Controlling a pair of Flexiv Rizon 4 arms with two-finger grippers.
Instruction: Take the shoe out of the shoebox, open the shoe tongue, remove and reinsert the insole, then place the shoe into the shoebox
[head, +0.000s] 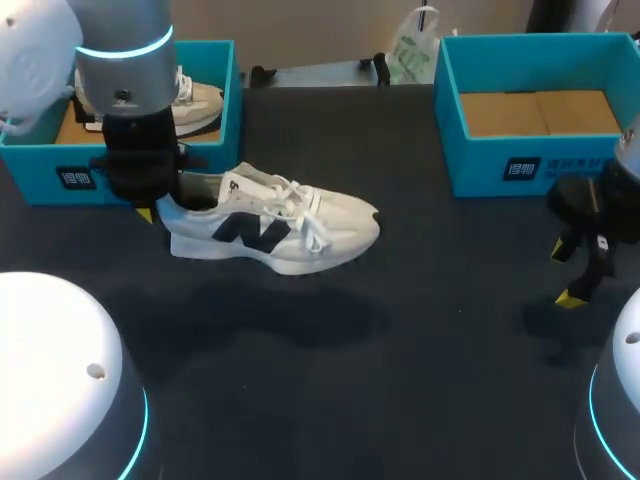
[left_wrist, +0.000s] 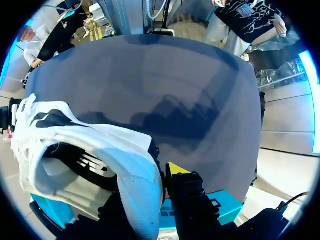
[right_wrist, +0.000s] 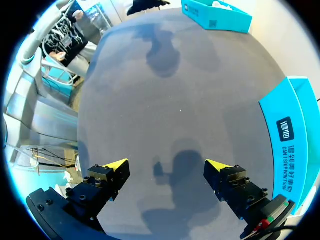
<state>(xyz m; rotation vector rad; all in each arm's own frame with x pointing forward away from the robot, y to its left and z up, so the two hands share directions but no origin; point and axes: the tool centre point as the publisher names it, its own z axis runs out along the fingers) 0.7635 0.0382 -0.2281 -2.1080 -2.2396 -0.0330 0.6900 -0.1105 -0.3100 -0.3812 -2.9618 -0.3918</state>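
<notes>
Dark grey table (head: 420, 370), matte top, soft shadows on it

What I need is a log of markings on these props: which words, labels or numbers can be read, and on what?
Right shoebox, outer wall: white square mark above capital lettering, brand print I leave unquoted.
Left shoebox, front wall: white mark, too small to read.
Shoe: dark logo on its side, no readable words.
No numbers show.

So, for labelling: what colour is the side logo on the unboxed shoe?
The logo is dark, navy or black; clearest in head view.
</notes>
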